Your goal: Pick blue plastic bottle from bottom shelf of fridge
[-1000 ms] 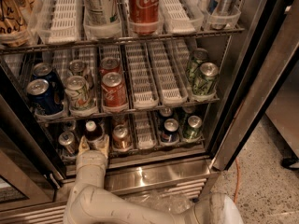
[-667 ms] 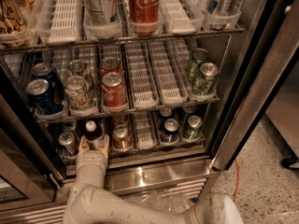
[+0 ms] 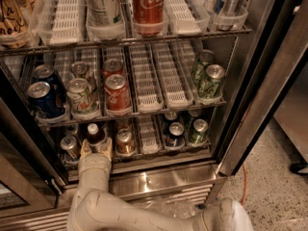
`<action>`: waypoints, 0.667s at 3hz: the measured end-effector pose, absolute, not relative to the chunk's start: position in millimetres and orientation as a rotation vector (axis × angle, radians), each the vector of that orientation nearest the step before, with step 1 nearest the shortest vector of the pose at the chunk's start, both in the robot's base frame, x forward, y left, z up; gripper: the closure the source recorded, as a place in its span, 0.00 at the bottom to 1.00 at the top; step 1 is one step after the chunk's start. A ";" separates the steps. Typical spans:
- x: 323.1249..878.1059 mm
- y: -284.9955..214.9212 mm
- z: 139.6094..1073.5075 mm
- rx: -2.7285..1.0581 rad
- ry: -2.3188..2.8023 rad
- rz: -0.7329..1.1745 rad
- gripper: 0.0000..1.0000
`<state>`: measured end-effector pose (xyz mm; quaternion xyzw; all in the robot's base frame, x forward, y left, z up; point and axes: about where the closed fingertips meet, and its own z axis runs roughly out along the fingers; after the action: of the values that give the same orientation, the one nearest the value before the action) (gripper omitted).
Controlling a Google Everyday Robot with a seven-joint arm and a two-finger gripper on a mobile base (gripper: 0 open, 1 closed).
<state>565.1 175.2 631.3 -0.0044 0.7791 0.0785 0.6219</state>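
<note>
The blue plastic bottle [image 3: 95,134], dark with a white cap, stands upright near the front of the bottom shelf [image 3: 149,154] of the fridge [image 3: 168,177], in the second lane from the left. My gripper [image 3: 96,148] reaches in from below over the steel sill. Its tan fingers [image 3: 85,149] sit on either side of the bottle's lower body, closed against it. The bottle still rests on the shelf. The white arm [image 3: 94,177] hides the bottle's base.
Cans flank the bottle: a silver-topped one [image 3: 70,146] on the left and a brown one [image 3: 125,141] on the right. Dark [image 3: 175,134] and green [image 3: 198,131] cans stand further right. The rack above [image 3: 120,113] holds blue, green and red cans just over the bottle's cap.
</note>
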 end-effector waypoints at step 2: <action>561.1 163.0 653.1 -0.046 1.749 0.159 1.00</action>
<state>561.1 163.0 653.1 -0.0200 0.7664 0.0698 0.6382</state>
